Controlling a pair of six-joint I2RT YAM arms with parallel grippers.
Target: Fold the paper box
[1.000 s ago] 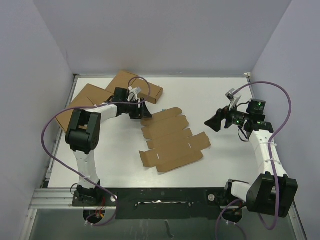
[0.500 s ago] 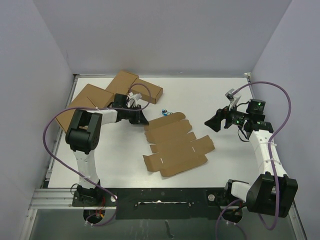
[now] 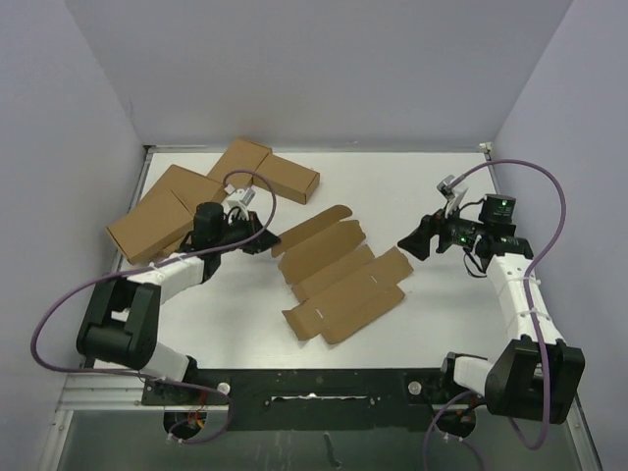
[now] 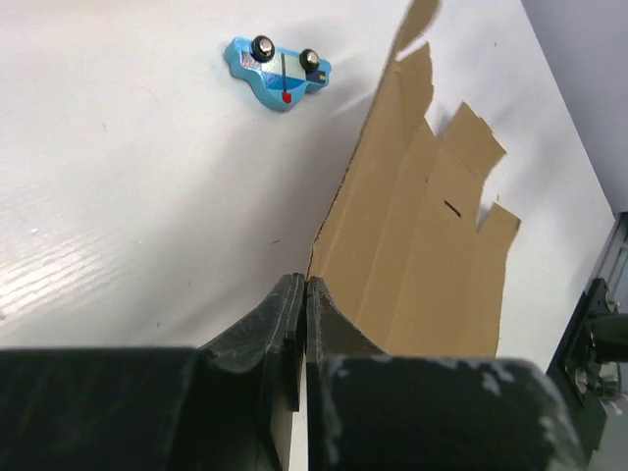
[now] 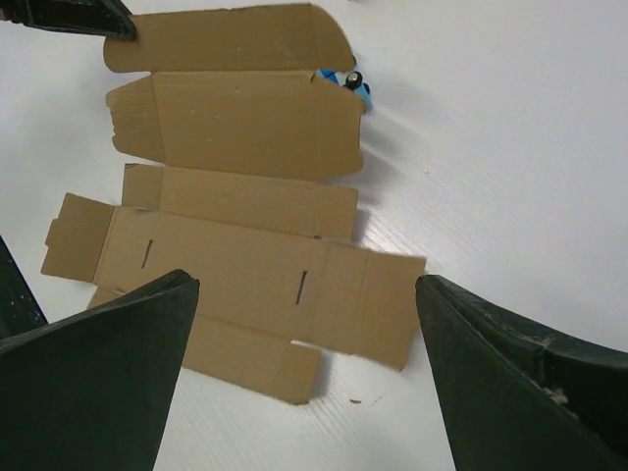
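White table (image 3: 442, 196) shows all around the flat paper box (image 3: 339, 280); left fingers (image 4: 280, 334) clamp its left corner, right fingers (image 5: 108, 363) gape apart off its right edge.

Left arm (image 3: 167, 270) reaches low and forward, left gripper (image 4: 302, 280) pinched tight on a corner of the paper box (image 4: 422, 245). Right arm (image 3: 515, 294) is bent up, right gripper (image 3: 404, 241) hanging with its jaws spread wide.

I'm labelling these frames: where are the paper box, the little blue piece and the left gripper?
paper box (image 3: 339, 277), top view, middle panel of the flat sheet.
blue piece (image 4: 278, 80), left wrist view, body below its two screws.
left gripper (image 4: 304, 285), left wrist view, where its fingertips meet.
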